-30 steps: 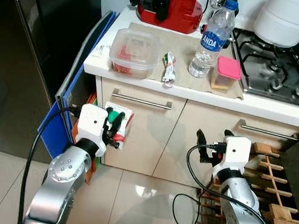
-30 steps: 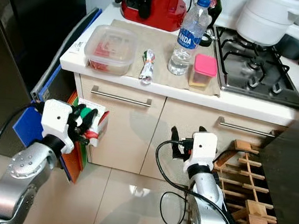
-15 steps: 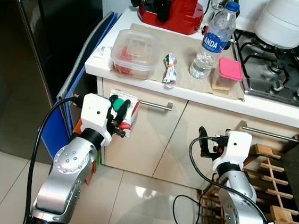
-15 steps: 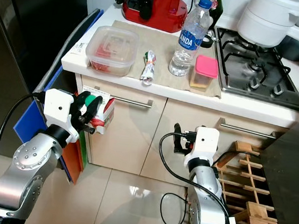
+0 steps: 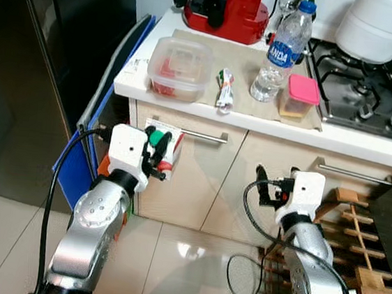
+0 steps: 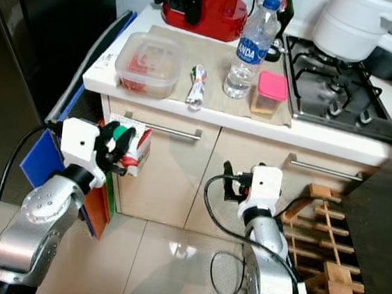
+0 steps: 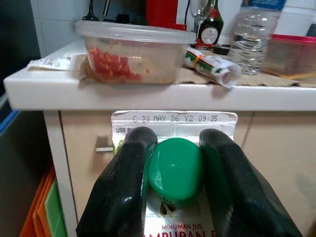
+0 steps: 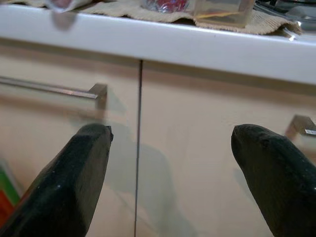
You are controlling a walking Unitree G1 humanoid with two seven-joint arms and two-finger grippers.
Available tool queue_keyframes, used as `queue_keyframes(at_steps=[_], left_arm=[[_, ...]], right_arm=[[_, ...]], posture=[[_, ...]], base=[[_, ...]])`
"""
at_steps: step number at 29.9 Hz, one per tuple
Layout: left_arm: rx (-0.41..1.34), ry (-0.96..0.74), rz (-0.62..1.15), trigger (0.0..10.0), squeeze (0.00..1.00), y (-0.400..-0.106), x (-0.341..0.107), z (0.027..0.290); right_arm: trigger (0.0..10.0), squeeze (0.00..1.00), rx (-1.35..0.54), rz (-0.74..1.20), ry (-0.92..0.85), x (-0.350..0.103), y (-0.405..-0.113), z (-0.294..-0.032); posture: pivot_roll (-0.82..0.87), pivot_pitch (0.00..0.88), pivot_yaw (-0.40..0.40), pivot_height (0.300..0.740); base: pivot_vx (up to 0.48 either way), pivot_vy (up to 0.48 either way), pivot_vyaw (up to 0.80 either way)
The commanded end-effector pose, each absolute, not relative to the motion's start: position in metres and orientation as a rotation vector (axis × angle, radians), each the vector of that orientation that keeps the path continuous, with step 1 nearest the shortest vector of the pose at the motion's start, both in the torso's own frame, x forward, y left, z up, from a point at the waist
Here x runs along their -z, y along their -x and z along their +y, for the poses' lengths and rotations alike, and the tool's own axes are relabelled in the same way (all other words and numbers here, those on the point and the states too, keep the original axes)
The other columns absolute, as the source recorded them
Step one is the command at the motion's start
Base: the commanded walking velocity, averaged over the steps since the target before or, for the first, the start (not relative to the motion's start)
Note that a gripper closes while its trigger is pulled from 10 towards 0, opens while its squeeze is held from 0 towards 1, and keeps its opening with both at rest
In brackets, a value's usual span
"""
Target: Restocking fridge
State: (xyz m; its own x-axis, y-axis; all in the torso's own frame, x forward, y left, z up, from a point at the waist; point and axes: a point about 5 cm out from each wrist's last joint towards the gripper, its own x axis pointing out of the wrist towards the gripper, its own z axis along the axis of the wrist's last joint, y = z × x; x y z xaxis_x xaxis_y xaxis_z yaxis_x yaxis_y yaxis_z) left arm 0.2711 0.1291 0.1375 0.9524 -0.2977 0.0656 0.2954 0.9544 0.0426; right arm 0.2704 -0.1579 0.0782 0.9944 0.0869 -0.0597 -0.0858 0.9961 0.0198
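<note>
You had a printed paper juice carton (image 7: 174, 217) with a glossy green plastic cap (image 7: 176, 170) between matt black fingers (image 7: 123, 192). The clear plastic tub (image 5: 179, 69) and clear bottle (image 5: 279, 54) stood on a rough woven cloth (image 5: 246, 68) over a smooth white counter (image 5: 268, 123). Drawer handles (image 5: 194, 133) looked brushed metal, the floor tiles (image 5: 170, 257) glossy, the rack (image 5: 362, 263) bare wood

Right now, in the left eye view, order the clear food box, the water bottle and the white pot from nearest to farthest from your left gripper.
From the left gripper:
1. Clear food box, on the counter just above it.
2. Water bottle, mid-counter, to the right.
3. White pot, on the stove, far right.
</note>
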Motion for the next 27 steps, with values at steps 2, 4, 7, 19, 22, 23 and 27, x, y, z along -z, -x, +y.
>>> queue_keyframes(at_steps=[2, 4, 7, 19, 22, 23, 27], left_arm=[[0.315, -0.036, -0.083, 0.0, 0.00, -0.2728, -0.1391, 0.1269], [0.316, -0.036, -0.084, 0.0, 0.00, -0.2731, -0.1392, 0.1269], [0.315, -0.037, -0.088, 0.0, 0.00, -0.2741, -0.1399, 0.1270], [0.328, -0.041, -0.093, 0.0, 0.00, -0.2760, -0.1397, 0.1258], [0.333, -0.043, -0.091, 0.0, 0.00, -0.2762, -0.1391, 0.1253], [0.334, -0.043, -0.090, 0.0, 0.00, -0.2762, -0.1389, 0.1252], [0.337, -0.042, -0.086, 0.0, 0.00, -0.2764, -0.1382, 0.1252]], right_arm=[[10.0, 0.00, -0.080, 0.060, -0.003, -0.0780, -0.2720, -0.1617], [10.0, 0.00, -0.080, 0.061, -0.002, -0.0777, -0.2721, -0.1618], [10.0, 0.00, -0.082, 0.062, -0.001, -0.0769, -0.2723, -0.1616], [10.0, 0.00, -0.086, 0.063, 0.005, -0.0755, -0.2724, -0.1616], [10.0, 0.00, -0.086, 0.064, 0.006, -0.0749, -0.2720, -0.1618], [10.0, 0.00, -0.086, 0.064, 0.007, -0.0746, -0.2720, -0.1618], [10.0, 0.00, -0.085, 0.065, 0.007, -0.0742, -0.2720, -0.1617]], posture=[[0.02, 0.000, -0.065, 0.740], [0.02, 0.000, -0.065, 0.740], [0.02, 0.000, -0.065, 0.740], [0.02, 0.000, -0.062, 0.740], [0.02, 0.000, -0.062, 0.740], [0.02, 0.000, -0.062, 0.740], [0.02, 0.000, -0.060, 0.740]], base=[[-0.266, 0.000, 0.00], [-0.266, 0.000, 0.00], [-0.268, 0.000, 0.00], [-0.267, 0.000, 0.00], [-0.268, 0.000, 0.00], [-0.270, 0.000, 0.00], [-0.270, 0.000, 0.00]])
